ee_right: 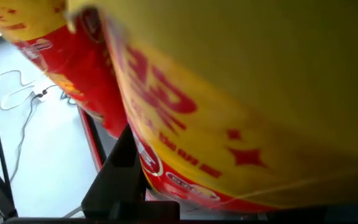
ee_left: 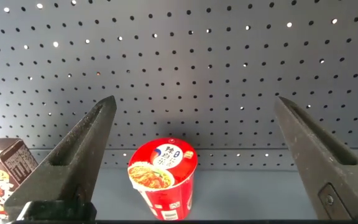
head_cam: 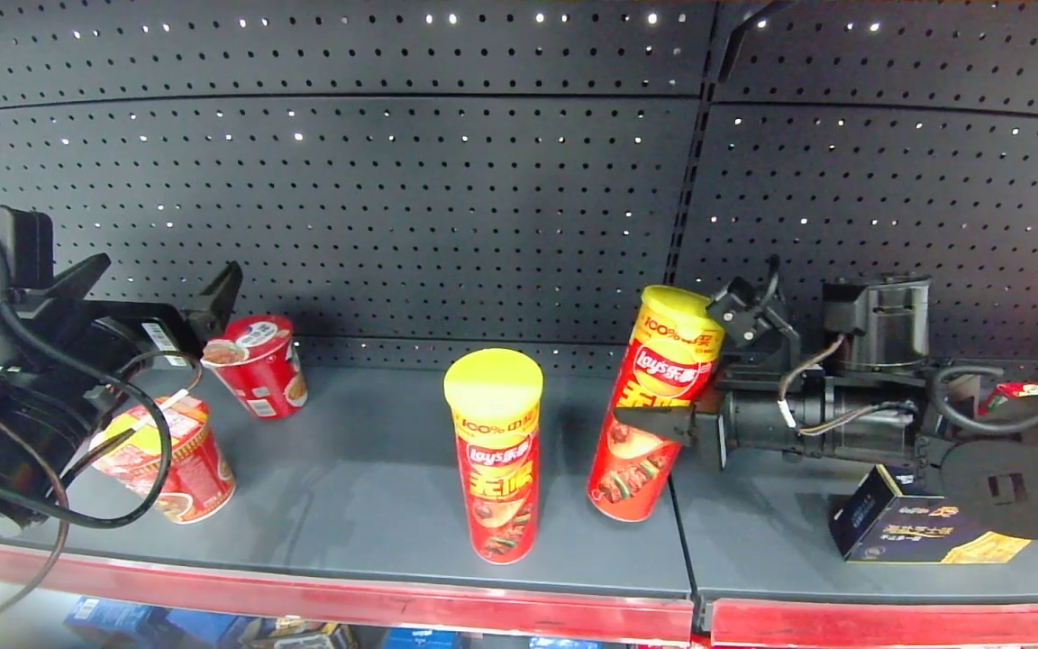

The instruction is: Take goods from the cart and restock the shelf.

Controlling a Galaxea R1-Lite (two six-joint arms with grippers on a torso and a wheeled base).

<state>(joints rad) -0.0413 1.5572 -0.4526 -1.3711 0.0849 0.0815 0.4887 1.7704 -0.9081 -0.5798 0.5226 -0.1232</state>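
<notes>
Right end effector [head_cam: 695,370] clamped across a glossy red cylindrical chip canister with smooth yellow lid [head_cam: 659,415], held tilted low over the matt grey metal shelf [head_cam: 375,487], probably so that its base can be set down just beside the upright matching canister [head_cam: 494,455]. Left end effector [ee_left: 194,106], jaws wide apart and holding nothing, faces a red tapered noodle cup [ee_left: 163,171] near the perforated back panel [head_cam: 447,198]; a second noodle cup [head_cam: 178,460] stands nearer the shelf front

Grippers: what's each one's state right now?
Left gripper: open, holding nothing.
Right gripper: shut on the tilted chip can.
</notes>
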